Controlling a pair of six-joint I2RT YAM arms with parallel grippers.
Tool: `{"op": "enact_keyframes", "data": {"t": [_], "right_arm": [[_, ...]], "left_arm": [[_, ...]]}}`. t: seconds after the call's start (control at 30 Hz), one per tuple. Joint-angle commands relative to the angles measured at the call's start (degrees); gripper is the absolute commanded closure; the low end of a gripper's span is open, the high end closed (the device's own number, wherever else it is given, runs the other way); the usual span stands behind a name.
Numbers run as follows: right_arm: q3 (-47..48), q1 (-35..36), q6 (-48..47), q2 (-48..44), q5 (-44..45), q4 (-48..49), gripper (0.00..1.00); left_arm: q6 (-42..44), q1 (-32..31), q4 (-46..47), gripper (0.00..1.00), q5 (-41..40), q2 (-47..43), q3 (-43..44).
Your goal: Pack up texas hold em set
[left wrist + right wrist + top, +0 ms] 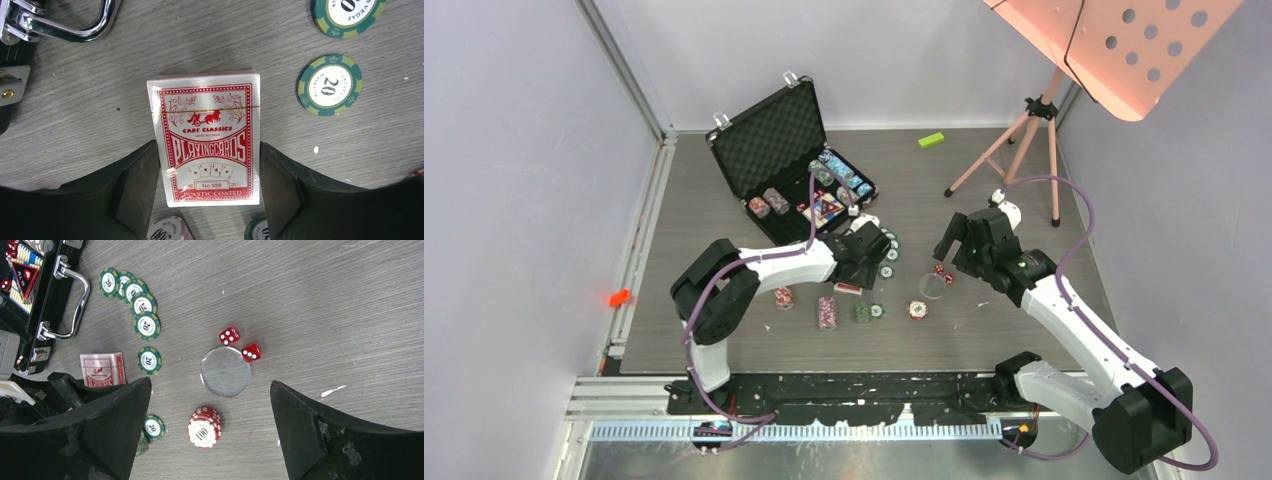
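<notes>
The black briefcase (769,135) stands open at the back, foam lid up, with chips and cards in its base; its silver handle (75,25) shows close by. The red-backed card deck (207,140) lies flat on the table. My left gripper (209,170) has both fingers pressed against the deck's long sides. My right gripper (210,385) hangs open above a red chip stack (204,427), a clear round disc (225,372) and two red dice (229,336). Green chips (142,310) trail toward the case. More chip stacks (827,312) stand near the front.
A small green block (931,140) lies at the back of the table. The pink tripod (1024,140) with its perforated pink panel (1124,50) stands at the back right. Walls close in on both sides, and a small orange item (618,297) sits at the left edge.
</notes>
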Motion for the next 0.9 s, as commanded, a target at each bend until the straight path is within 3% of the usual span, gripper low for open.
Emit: {"op": "enact_keyframes", "data": {"t": [0.0,0.33,0.57,0.77,0.87], "right_arm": [[0.22,-0.27,-0.47,-0.75,0.38,1.78,0.05],[0.66,-0.22,-0.77,-0.13,-0.03,1.95,0.05],[1.08,-0.25,-1.13,-0.28,-0.79,1.99,0.06],[1.10,-0.22,-1.26,-0.36,-2.22,1.95,0.06],[1.06,-0.24,-1.23,-0.58,-3.70,1.94,0.06]], "left_arm": [[1.79,-0.20,-0.64,0.42,-0.66,-0.61,3.12],[5.77,1.95,-1.38,0.44,2.15,-3.52,4.42],[17.35,3.26,-0.64,0.46,-0.59,-7.52,5.00],[24.71,7.52,2.06,0.59,1.89,-10.58,5.46],[26.21,11.49,2.22,0.79,0.50,-11.10,7.29]]}}
